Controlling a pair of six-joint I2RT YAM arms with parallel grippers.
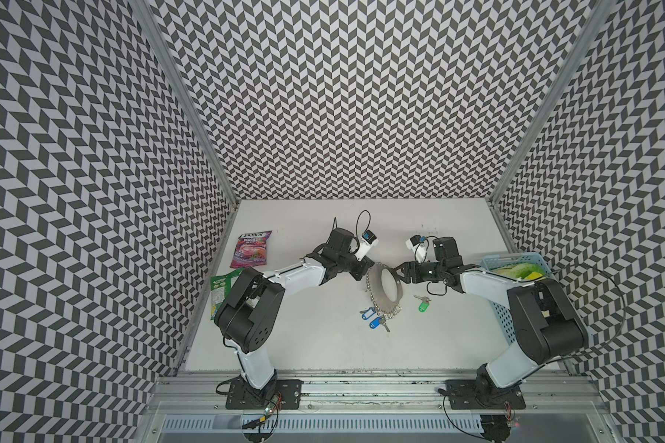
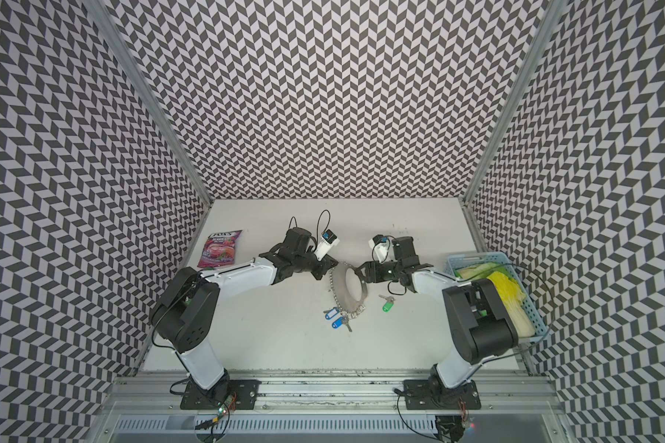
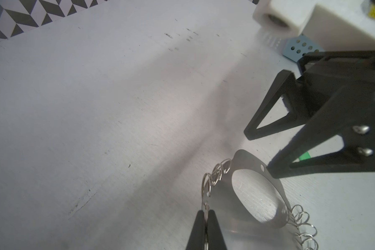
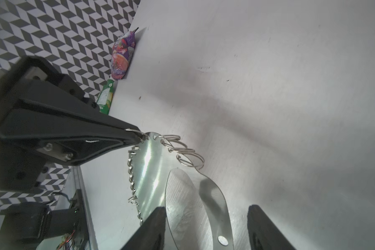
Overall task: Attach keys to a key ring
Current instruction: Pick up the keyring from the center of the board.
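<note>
Left wrist view shows my left gripper (image 3: 206, 214) shut tight. It pinches one small wire ring on the edge of the key ring (image 3: 222, 191). The key ring is a flat gray plate with a big hole in it. Lots of little silver rings hang along its outer edge. The side I pinch looks tipped up a bit off the tabletop (image 3: 95, 108).

My right gripper (image 4: 206, 216) is open and holds nothing. Its two black fingers (image 4: 152, 227) stand wide apart. One is on each side of the thin end of the plate, the end with a small round hole.

In both top views the key ring lies in the middle of the tabletop, right between my two grippers. Two blue keys (image 1: 374, 324) hang on the rings at the end closest to my arm bases.

The green key (image 1: 423, 307) lies flat on the tabletop by itself. It is near the key ring, on my right side, and does not touch it. My right gripper is not touching it either.

Farther out, a pink candy bag (image 1: 251, 249) and a green packet (image 1: 223, 285) lie by the left wall. A light blue basket (image 1: 494, 262) sits by the right wall, partly behind my right arm.
</note>
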